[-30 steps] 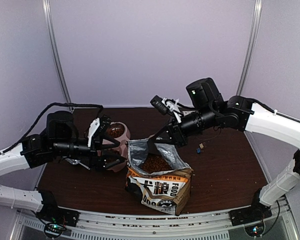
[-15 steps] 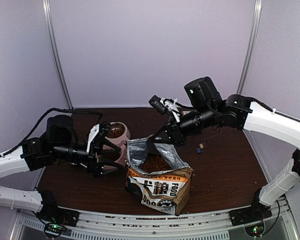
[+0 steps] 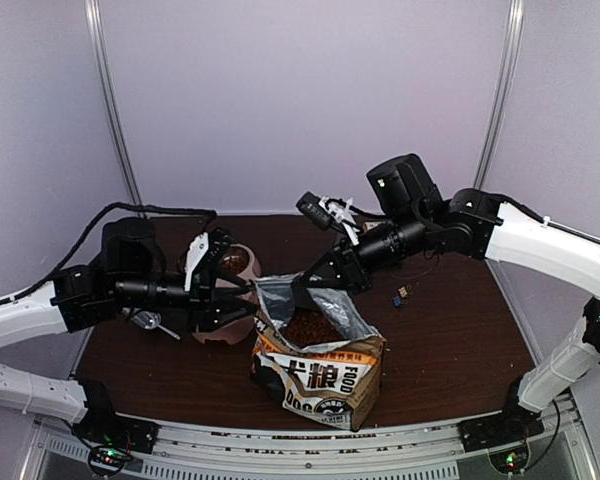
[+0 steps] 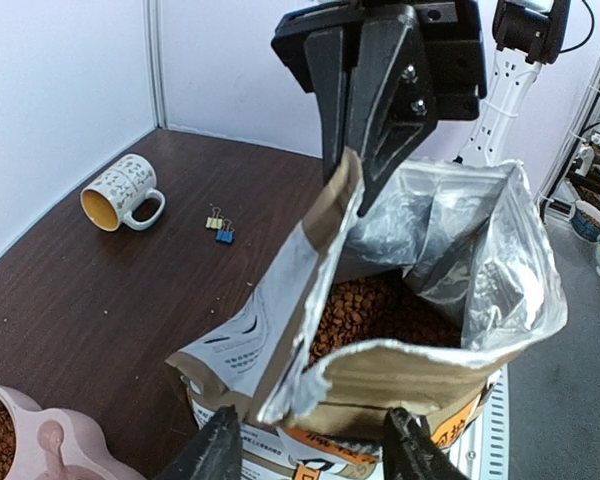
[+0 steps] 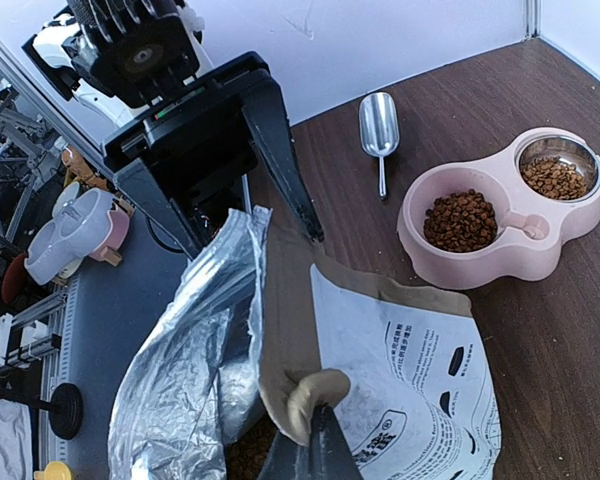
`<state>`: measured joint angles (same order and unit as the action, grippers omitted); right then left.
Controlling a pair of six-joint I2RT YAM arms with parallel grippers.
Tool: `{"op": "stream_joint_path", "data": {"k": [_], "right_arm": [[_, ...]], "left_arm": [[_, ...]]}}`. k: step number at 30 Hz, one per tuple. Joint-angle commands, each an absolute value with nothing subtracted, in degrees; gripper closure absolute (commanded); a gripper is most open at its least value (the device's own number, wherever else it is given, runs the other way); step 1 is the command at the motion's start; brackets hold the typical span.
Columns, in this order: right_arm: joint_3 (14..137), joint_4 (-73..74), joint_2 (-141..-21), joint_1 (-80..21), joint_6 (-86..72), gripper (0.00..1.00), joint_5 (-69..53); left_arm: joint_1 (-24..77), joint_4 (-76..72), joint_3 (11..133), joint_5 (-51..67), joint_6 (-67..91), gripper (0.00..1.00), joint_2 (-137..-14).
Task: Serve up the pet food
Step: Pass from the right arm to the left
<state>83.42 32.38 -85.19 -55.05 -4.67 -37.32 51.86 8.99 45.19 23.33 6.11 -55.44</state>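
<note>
Atop one kibble bag (image 4: 380, 375), right end effector (image 4: 352, 175) pinches rim; left end effector (image 4: 315, 442) half-open.

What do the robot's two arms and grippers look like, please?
The left arm and right arm have white links and black joints; a black cable loops along the left. The left gripper and right gripper are black with tapered fingers.

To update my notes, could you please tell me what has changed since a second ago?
The left fingers partly closed at the bag, straddling its near rim. The right fingers stayed clamped on its far rim; bag and bowl stayed put.
</note>
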Motion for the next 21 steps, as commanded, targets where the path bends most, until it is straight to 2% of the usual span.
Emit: {"op": "stream_joint_path", "data": {"k": [1, 5, 12, 14, 17, 21], "right_arm": [[86.3, 31.9, -85.3, -56.1, -5.3, 1.0, -43.2], [86.6, 32.2, -85.7, -56.1, -5.3, 1.0, -43.3], [87.2, 33.1, -85.6, -56.1, -4.7, 1.0, -41.5], [87.3, 33.1, -85.3, -56.1, -4.7, 1.0, -40.6], [87.5, 33.0, -85.3, -56.1, -4.5, 1.0, -40.1], [87.8, 33.4, -85.5, -56.0, -4.3, 1.0, -40.0]], "left_arm": [[51.8, 6.7, 50.5, 26.9, 3.4, 0.51, -58.6], [51.8, 7.9, 52.8, 28.1, 1.6, 0.56, -60.4], [51.8, 11.3, 56.4, 33.2, -0.3, 0.76, -64.4], [51.8, 12.7, 57.0, 33.6, -0.7, 0.78, -65.2], [51.8, 13.6, 57.0, 33.7, -1.0, 0.77, -65.7], [51.8, 15.1, 57.1, 31.1, -2.0, 0.57, -65.6]]}}
